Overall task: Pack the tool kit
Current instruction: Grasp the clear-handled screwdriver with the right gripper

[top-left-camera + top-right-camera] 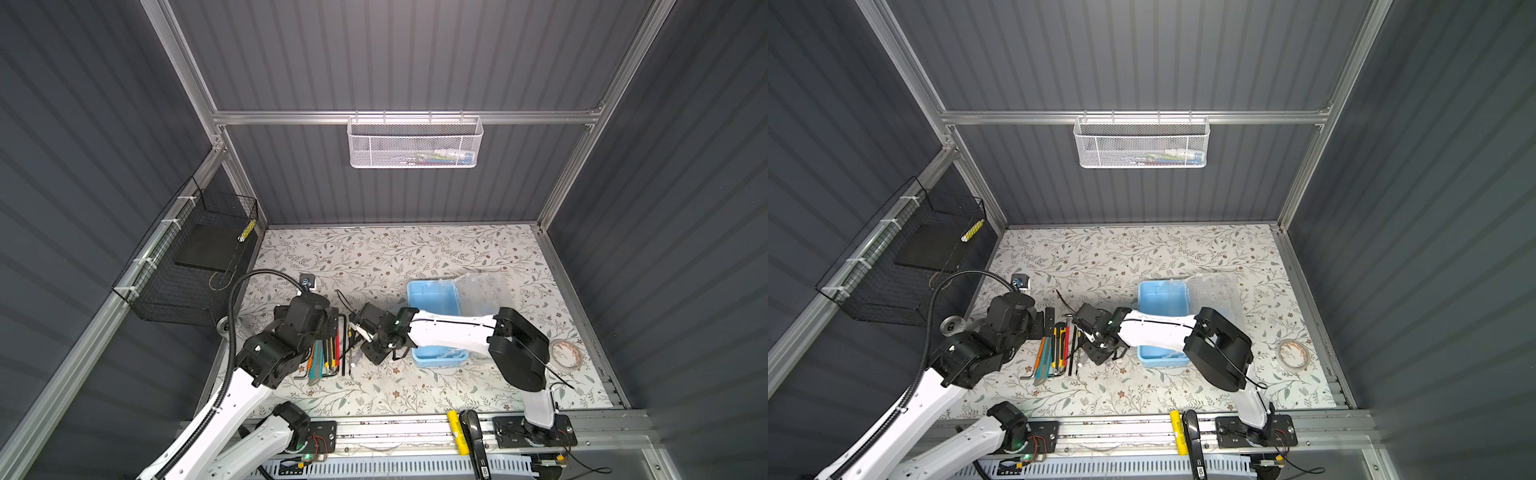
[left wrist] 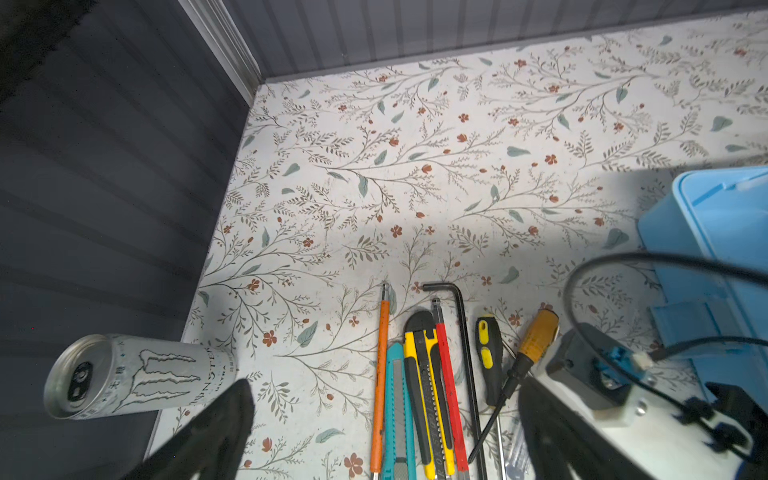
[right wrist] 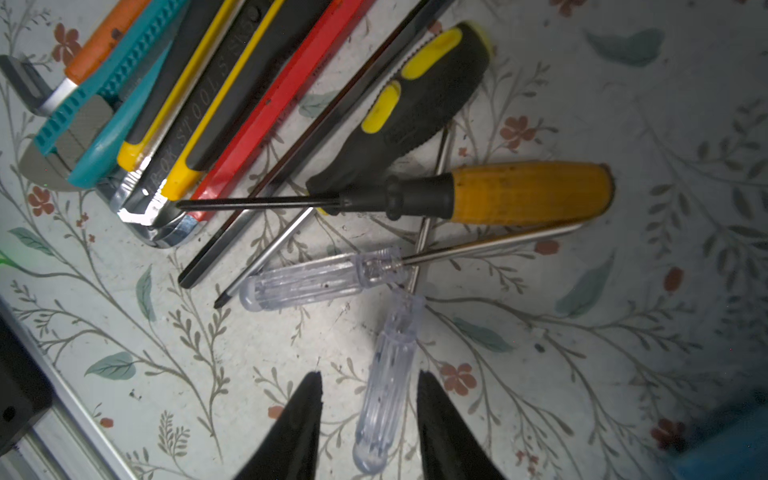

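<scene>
Looks to be at the pick-up of one loose tool, with packing barely begun, judging by the bare blue floor of the tool kit (image 1: 432, 297) wherever the arm does not cover it. Finds that kit between the desk's (image 1: 374, 257) middle and its right edge, base flat on the surface, clear lid (image 1: 484, 289) laid open toward the right edge. Has the right gripper (image 3: 370, 376) low over the desk's left-front part, jaws partway apart and astride the handle of a clear screwdriver (image 3: 390, 365), a gap showing on one side, so not clamped. Carries the left gripper (image 2: 384, 388) spread wide above the row of knives and hex keys (image 2: 424, 374), gripping nothing. Needs next, probably, a small drop and a squeeze across that slick round handle. Then a lift clear of the second clear screwdriver (image 3: 307, 282), whose shaft crosses the first one's, and of the orange-handled screwdriver (image 3: 528, 193) lying over that same shaft. Calls after that for a swing toward the right edge and a release inside the blue base.
</scene>
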`<action>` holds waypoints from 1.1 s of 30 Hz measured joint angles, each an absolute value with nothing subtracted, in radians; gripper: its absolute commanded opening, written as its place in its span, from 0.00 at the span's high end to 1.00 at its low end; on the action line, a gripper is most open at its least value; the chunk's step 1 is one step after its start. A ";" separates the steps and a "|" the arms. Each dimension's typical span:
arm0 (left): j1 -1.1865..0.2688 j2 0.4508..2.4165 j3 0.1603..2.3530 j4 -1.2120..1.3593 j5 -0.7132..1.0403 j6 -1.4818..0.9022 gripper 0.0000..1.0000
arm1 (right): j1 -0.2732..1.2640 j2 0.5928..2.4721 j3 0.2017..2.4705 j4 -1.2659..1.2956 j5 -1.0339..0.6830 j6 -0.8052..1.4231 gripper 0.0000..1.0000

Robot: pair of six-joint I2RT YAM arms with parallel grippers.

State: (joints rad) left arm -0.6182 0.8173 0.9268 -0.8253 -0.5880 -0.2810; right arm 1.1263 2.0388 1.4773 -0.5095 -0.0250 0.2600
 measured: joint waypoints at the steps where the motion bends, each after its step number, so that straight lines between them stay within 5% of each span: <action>1: -0.618 0.821 0.924 -0.825 -0.585 -0.280 0.01 | 1.129 2.050 1.484 -0.512 -0.022 0.262 0.59; 15: -0.618 0.761 0.921 -0.823 -0.580 -0.279 0.00 | 1.133 2.130 1.570 -0.615 0.050 0.287 0.61; 33: -0.618 0.767 0.921 -0.822 -0.580 -0.272 0.01 | 1.133 2.139 1.575 -0.665 0.053 0.333 0.95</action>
State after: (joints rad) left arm -0.6178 0.7670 0.9207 -0.8223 -0.5804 -0.2722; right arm 1.1328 2.1391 1.5749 -0.6651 0.0532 0.3332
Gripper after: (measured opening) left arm 0.995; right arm 0.189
